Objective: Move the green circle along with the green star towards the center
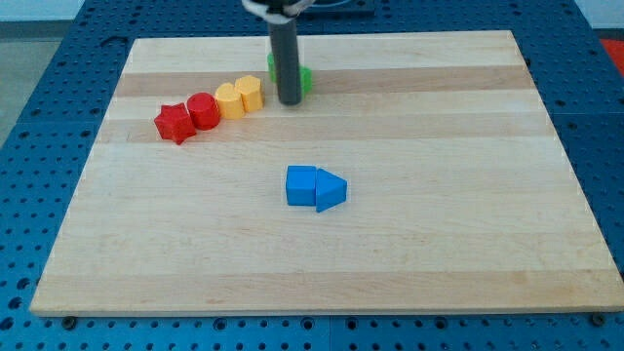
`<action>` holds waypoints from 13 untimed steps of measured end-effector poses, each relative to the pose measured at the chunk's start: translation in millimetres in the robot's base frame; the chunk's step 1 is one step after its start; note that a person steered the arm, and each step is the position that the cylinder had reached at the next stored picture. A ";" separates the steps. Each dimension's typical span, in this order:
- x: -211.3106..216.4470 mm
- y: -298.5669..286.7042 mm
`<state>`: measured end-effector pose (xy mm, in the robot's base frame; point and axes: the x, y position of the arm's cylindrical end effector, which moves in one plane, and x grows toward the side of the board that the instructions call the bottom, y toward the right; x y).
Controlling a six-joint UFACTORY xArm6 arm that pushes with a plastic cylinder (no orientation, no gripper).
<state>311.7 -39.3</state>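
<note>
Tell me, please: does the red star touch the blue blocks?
No, the red star lies at the view's left end of the upper row, while the two blue blocks sit apart near the board's middle.

A robotics lab bench — the pale wooden tabletop (pixel 390 244) lies on a blue metal plate drilled with a regular grid of mounting holes (pixel 29 146), the kind used for fixing test rigs — and small coloured blocks (pixel 315 187) sit on it.

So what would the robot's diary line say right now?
tip: in front of green blocks, hiding most | red and yellow blocks: row at left | blue blocks: centre
</note>
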 end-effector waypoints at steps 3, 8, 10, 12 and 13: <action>-56.7 102.5; -88.1 -78.6; -77.1 -25.1; -52.4 42.3; -33.6 67.7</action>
<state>278.1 28.3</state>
